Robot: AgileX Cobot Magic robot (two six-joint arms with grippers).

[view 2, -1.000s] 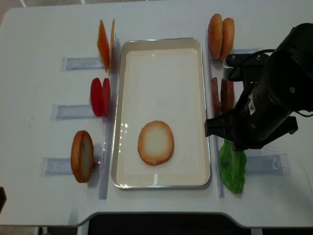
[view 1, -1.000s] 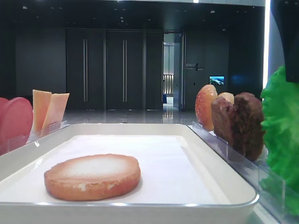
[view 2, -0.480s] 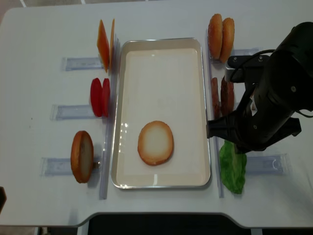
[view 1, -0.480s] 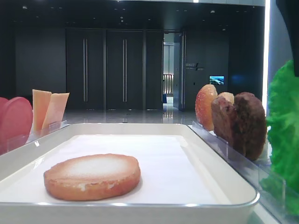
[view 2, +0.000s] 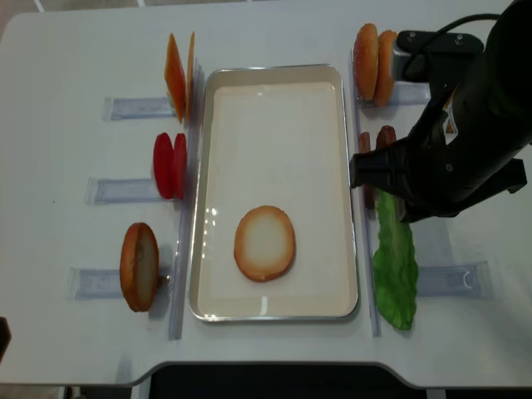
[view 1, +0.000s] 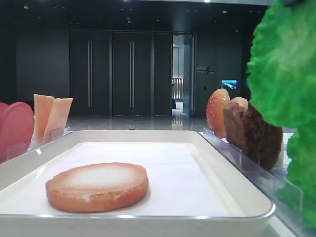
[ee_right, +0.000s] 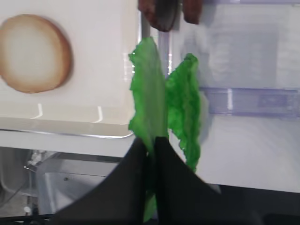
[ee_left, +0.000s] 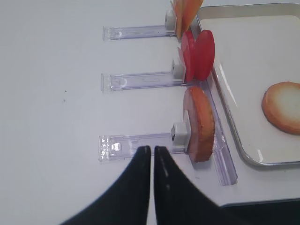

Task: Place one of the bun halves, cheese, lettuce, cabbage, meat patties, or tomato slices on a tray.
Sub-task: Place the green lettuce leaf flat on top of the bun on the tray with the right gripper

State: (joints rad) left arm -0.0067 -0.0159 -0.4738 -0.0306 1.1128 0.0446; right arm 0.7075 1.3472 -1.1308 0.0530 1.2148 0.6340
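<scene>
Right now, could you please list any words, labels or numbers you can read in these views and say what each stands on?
None can be read.
Small pale sign on the dark back wall: lettering too small and blurred.
Small white and orange sticker on the black right robot arm: too small to read.

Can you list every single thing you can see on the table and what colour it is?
tray: one, white, table middle.
bun halves: four, orange-brown; one flat in the tray, one upright at its left, two upright at the far right.
cheese: two slices, pale orange, far left.
tomato slices: two, red, left.
meat patties: dark brown, right; count unclear.
lettuce: two green leaves, right; one is pinched.
clear holders: several, both sides.
right gripper: shut on a lettuce leaf.
left gripper: shut, holding nothing.
</scene>
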